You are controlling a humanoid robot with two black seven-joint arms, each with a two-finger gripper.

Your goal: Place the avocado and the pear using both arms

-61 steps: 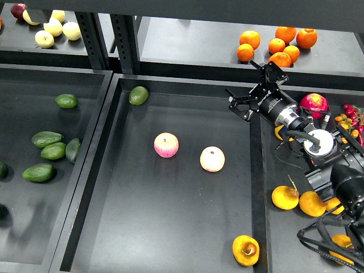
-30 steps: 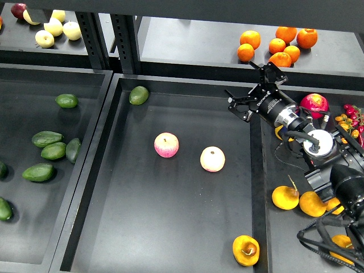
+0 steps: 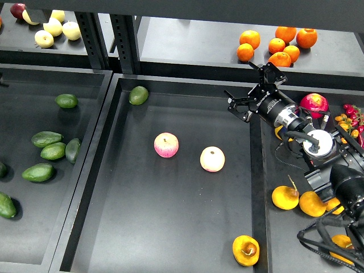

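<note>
Avocado rolled further into left tray; right pincer spread.

The middle black tray carries two pink-and-yellow apples near its centre, the pear at five o'clock and a rounder green avocado at eleven. On the left tray, dark avocados lie clustered around nine o'clock.

Right gripper hangs spread and empty over the middle tray's right rim, pear sits at that tray's front edge, avocado in its back-left corner.
</note>
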